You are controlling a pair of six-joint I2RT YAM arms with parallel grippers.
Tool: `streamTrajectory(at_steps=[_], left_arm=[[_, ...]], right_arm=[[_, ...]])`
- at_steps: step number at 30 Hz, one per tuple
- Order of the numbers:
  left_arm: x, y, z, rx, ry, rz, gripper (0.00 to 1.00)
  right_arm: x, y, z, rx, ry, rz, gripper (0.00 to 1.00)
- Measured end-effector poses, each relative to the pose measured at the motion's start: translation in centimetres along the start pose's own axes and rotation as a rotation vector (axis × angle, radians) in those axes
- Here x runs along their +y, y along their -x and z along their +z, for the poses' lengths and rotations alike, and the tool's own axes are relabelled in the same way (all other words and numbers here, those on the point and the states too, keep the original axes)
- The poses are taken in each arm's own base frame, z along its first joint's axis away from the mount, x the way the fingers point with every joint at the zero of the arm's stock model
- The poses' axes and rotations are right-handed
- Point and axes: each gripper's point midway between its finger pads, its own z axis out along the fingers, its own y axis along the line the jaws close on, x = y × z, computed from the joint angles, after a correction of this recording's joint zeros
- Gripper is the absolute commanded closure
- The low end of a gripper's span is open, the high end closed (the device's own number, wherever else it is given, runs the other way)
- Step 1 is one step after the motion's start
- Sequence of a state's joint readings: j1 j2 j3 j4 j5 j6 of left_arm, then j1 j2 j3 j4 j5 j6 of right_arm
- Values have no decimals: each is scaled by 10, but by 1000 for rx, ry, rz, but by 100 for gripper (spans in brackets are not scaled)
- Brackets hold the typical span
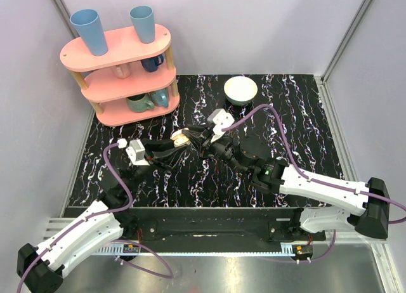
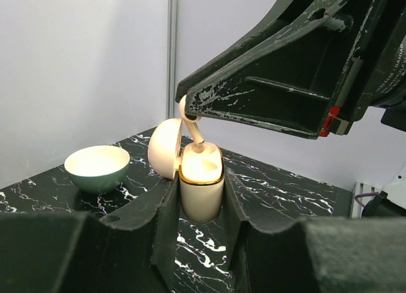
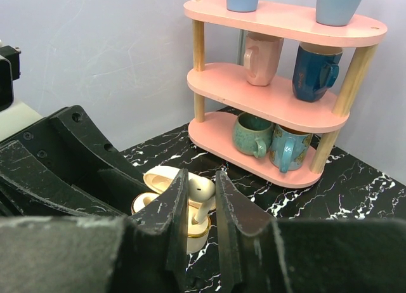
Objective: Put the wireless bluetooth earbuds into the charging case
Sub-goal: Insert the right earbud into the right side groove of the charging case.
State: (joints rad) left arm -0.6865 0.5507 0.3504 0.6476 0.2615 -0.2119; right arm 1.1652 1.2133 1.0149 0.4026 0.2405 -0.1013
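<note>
Black, white-veined surface [image 1: 304,134] with pale grey walls. Slightly toward 9 o'clock from centre, the left end effector [image 2: 200,201] was clamped on a small cream rounded charging case [image 2: 202,179], lid open. The right end effector [image 3: 201,207] pinched a tiny whitish curved earbud [image 3: 203,189], its stem at the case's opening.

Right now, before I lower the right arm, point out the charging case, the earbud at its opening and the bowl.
charging case [image 2: 202,195]: left wrist view, front of its cream body.
earbud [image 2: 196,131]: left wrist view, on its stem.
bowl [image 2: 95,177]: left wrist view, on its outer wall.
</note>
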Motion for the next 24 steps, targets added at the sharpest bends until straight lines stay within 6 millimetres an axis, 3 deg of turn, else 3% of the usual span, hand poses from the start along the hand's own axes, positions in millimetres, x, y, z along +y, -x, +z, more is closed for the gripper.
streamTrajectory(at_steps=[24], left_arm=[[7, -1, -4, 8, 48, -15, 100]], right_arm=[[7, -10, -2, 43, 55, -68, 100]])
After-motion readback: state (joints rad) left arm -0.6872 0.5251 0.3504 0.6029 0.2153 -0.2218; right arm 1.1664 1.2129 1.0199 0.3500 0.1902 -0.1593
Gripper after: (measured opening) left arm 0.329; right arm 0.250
